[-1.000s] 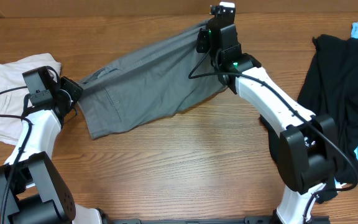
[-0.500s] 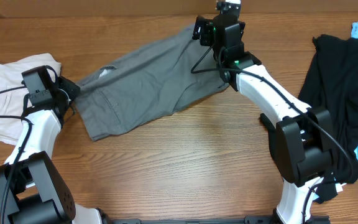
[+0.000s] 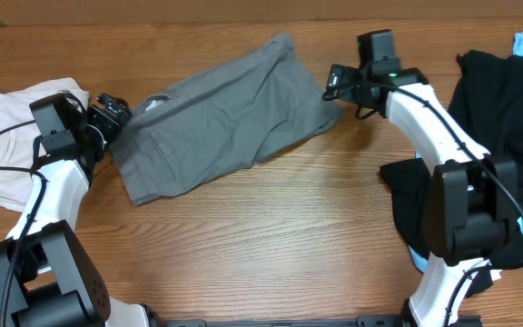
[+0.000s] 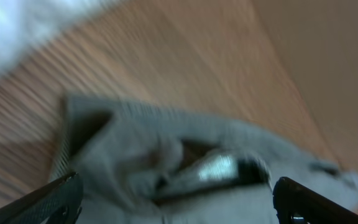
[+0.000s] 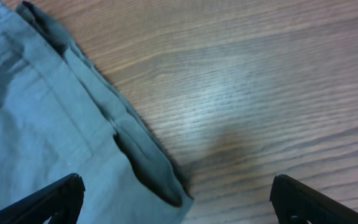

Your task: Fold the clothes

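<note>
Since the earlier overhead frame the right gripper (image 3: 331, 82) has left the far edge of the grey shorts (image 3: 221, 113) and swung to their right-hand corner, and both grippers have let go. The shorts now lie flat on the table (image 3: 271, 245), long axis running diagonally from the near-left end up to the far-right end. The left gripper (image 3: 116, 111) stands just beside the near-left end, jaws wide apart and empty; its wrist view, though blurred, shows the cloth between and ahead of the fingers. The right gripper, jaws equally wide and empty, sits just off the right corner, with the edge of the cloth to its left. Each arm is thus nearest one end of the axis, which favours a lengthwise fold
</note>
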`<act>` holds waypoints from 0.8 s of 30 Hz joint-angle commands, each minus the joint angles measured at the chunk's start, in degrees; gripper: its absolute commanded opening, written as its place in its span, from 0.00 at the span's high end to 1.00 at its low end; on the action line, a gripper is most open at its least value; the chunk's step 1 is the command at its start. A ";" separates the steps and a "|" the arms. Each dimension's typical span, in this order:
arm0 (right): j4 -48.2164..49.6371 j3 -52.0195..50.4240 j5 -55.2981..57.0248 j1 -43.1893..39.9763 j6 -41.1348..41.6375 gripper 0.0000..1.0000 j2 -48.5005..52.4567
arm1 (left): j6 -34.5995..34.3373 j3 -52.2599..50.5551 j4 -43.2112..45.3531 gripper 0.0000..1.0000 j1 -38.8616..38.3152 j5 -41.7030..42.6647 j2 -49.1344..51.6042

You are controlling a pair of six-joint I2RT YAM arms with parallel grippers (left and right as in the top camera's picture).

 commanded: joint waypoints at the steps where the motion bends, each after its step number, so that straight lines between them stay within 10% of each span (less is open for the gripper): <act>1: -1.88 0.39 -14.38 -1.07 0.24 0.01 -0.92 | 4.00 0.87 -1.86 0.00 -1.07 6.71 0.11; 16: -4.04 0.39 -16.76 0.09 3.30 0.11 8.48 | 18.43 0.85 1.73 0.00 -5.60 -9.03 4.48; 24: -2.75 0.39 -16.76 0.09 3.30 0.40 8.57 | 16.87 0.85 5.16 0.00 -5.53 -14.82 10.84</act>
